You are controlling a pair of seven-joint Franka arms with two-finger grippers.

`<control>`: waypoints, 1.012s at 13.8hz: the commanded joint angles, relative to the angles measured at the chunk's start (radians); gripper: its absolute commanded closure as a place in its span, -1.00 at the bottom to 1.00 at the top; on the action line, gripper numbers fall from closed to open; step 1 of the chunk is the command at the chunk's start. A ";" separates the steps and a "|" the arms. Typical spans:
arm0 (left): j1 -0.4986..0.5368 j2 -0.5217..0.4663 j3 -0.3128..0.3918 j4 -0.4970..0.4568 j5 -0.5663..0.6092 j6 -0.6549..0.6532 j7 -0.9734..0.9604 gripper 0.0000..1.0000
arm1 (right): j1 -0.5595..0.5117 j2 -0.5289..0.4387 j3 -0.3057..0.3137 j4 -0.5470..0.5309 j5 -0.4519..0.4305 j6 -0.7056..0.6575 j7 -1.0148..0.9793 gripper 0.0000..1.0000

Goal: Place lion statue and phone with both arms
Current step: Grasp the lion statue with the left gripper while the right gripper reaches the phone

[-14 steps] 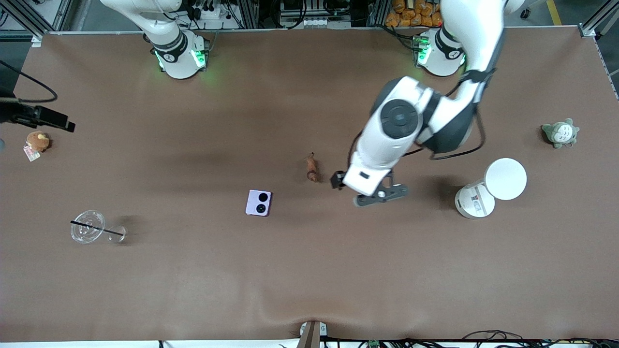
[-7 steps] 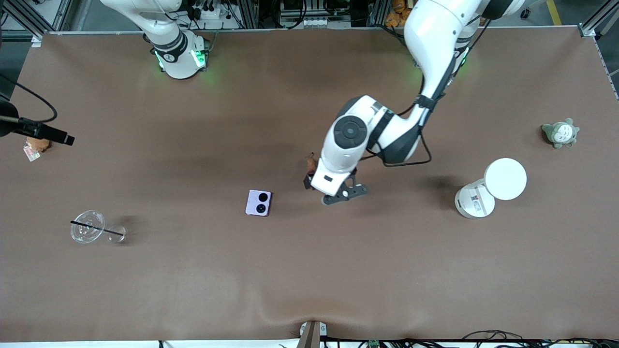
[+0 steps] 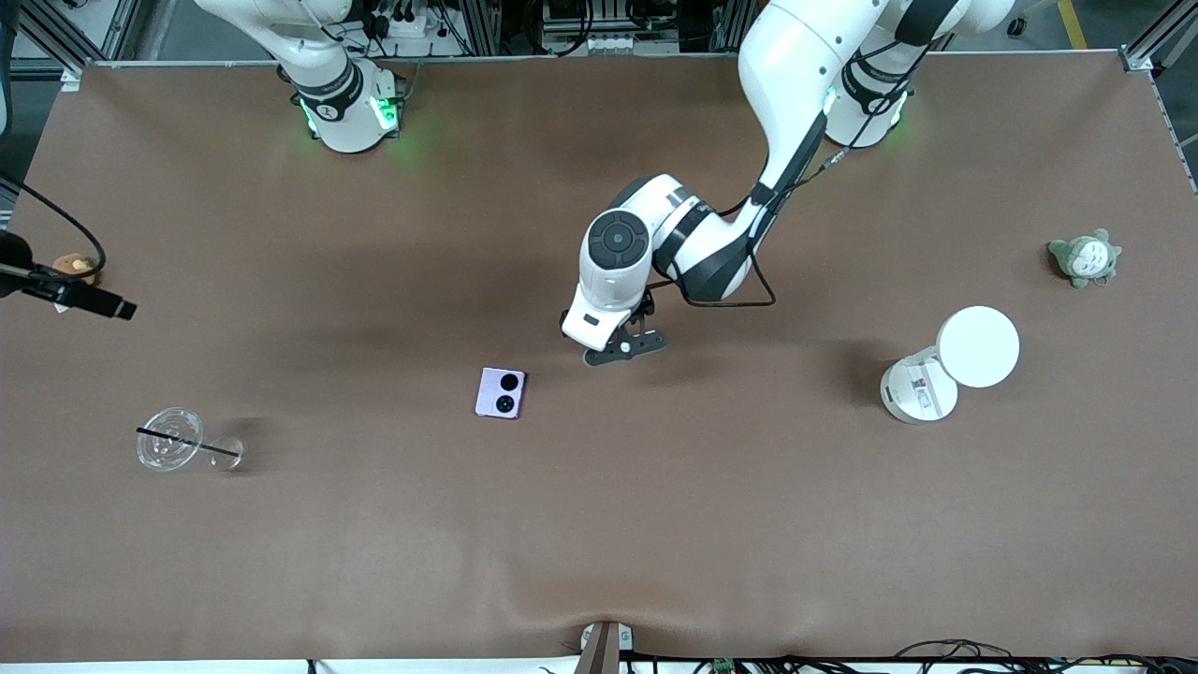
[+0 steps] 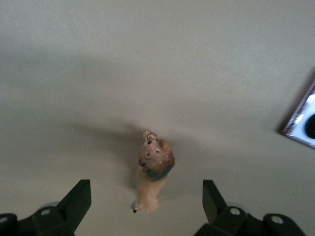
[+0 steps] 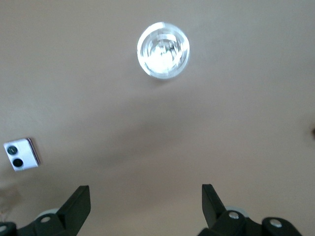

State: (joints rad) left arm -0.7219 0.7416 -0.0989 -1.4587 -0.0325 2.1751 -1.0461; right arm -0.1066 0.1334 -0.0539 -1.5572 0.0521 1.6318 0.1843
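Left tool hovers over the lion statue near mid-desk, fingers spread wide with the figurine between them in the left wrist view, touching neither. The front view hides the statue under the left arm's wrist. Phone lies flat on the desk, nearer the front camera than the statue's spot and toward the right arm's end, well clear of it.

Right tool is also open — empty, up in the air over bare desk, with a clear glass and the phone in its wrist view. In the front view only its dark camera end shows at the desk's edge by a brown plush.

Statue looks small, rigid and light — probably hard resin or ceramic, so likely slick and tippy. Best hold seems across the narrow body behind the mane, not the thin tail. Phone looks stiff, smooth and flat; low profile means pinching its two side edges, and it may slide.

Elsewhere: white canister, grey-green plush.
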 commanded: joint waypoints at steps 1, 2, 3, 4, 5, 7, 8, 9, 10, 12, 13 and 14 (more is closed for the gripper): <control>-0.036 0.019 0.011 -0.006 0.002 0.018 -0.026 -0.88 | -0.004 -0.006 0.006 0.049 0.002 -0.004 0.004 -1.00; -0.039 0.021 0.011 -0.011 0.003 0.026 -0.046 -0.86 | -0.004 -0.009 0.006 0.051 -0.008 -0.006 0.003 -1.00; -0.041 0.028 0.011 -0.012 0.003 0.040 -0.051 -0.80 | -0.010 -0.009 0.005 0.049 -0.009 -0.004 0.003 -1.00; -0.044 0.035 0.011 -0.012 0.005 0.045 -0.051 -0.71 | -0.024 -0.006 0.003 0.045 -0.009 -0.004 0.001 -1.00; -0.048 0.048 0.011 -0.012 0.013 0.051 -0.051 -0.65 | -0.039 -0.002 0.003 0.045 -0.009 -0.003 0.000 -1.00; -0.048 0.051 0.011 -0.025 0.040 0.052 -0.051 -0.33 | -0.051 0.003 0.003 0.040 -0.009 -0.009 0.000 -1.00; -0.048 0.053 0.011 -0.029 0.042 0.052 -0.051 -0.07 | -0.053 0.005 0.003 0.039 -0.009 -0.004 0.000 -1.00; -0.048 0.055 0.011 -0.029 0.045 0.052 -0.051 0.02 | -0.047 0.005 0.003 0.039 -0.009 -0.003 0.000 -1.00; -0.047 0.058 0.011 -0.029 0.055 0.052 -0.051 0.32 | -0.042 0.005 0.003 0.037 -0.009 -0.006 0.003 -1.00; -0.044 0.047 0.010 -0.026 0.059 0.051 -0.052 1.00 | -0.039 0.005 0.005 0.037 -0.015 -0.015 0.003 -1.00; -0.036 0.035 0.010 -0.020 0.059 0.045 -0.049 1.00 | -0.039 0.003 0.006 0.037 -0.020 -0.024 0.000 -1.00; -0.030 0.012 0.010 -0.020 0.059 0.031 -0.045 1.00 | -0.038 0.003 0.008 0.042 -0.023 -0.029 0.000 -1.00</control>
State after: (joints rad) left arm -0.7575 0.8006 -0.0938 -1.4708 0.0060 2.2170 -1.0767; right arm -0.1423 0.1417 -0.0547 -1.5173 0.0476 1.6175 0.1835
